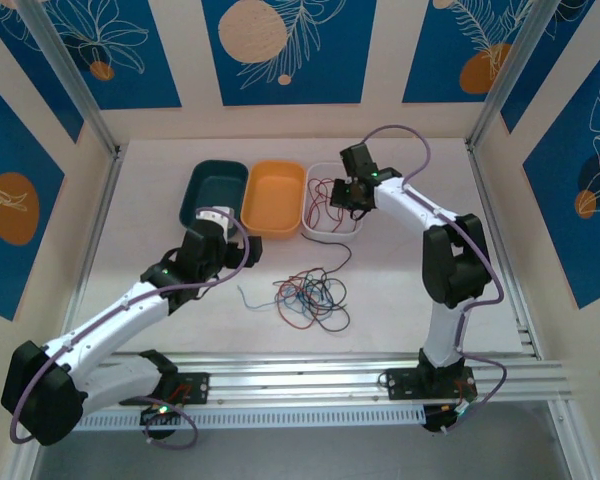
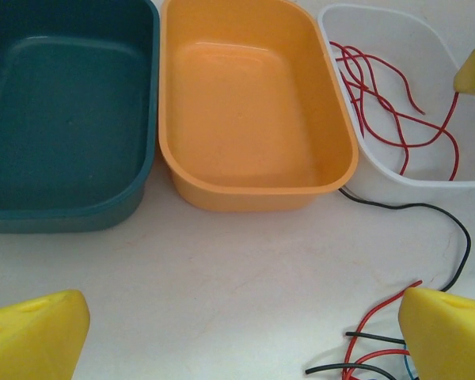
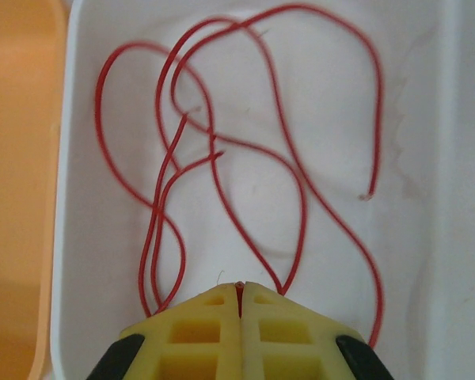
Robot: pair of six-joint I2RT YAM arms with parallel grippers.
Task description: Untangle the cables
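A tangle of thin red, black and blue cables (image 1: 310,295) lies on the table in front of the bins. One black strand (image 2: 427,207) runs from it toward the white bin (image 1: 332,232). Several loose red cables (image 3: 222,142) lie looped inside that bin. My right gripper (image 3: 239,286) hangs over the bin, its yellow fingers pressed together with a red cable end pinched between the tips. My left gripper (image 2: 237,332) is open above bare table in front of the orange bin, nothing between its fingers (image 2: 32,332); the tangle's edge (image 2: 372,348) lies by its right finger.
A dark teal bin (image 1: 215,190), an orange bin (image 1: 272,198) and the white bin stand side by side at the back of the table; the teal and orange ones hold nothing. A short blue strand (image 1: 245,298) lies left of the tangle. Walls close in the table's sides.
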